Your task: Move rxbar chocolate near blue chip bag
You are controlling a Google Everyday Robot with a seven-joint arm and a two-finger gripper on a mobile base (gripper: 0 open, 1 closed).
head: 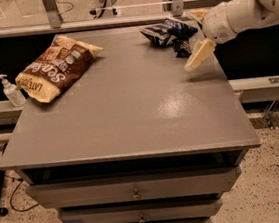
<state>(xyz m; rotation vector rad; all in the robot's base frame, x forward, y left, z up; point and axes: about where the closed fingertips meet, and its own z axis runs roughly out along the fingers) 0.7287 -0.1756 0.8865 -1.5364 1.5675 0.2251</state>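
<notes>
The blue chip bag (167, 31) lies wrinkled at the far right of the grey table (128, 104). The rxbar chocolate (181, 47), a small dark bar, lies on the table right beside the bag's near right edge, touching or almost touching it. My gripper (197, 35) is just right of the bar, over the table's right edge. It is open and empty. One cream finger (196, 56) points down toward the table. The other finger (198, 14) shows behind the bag.
A large tan-and-brown chip bag (56, 66) lies at the far left of the table. A hand sanitizer bottle (11, 91) stands on a ledge left of the table. Drawers sit below the table's front edge. A rail runs behind the table.
</notes>
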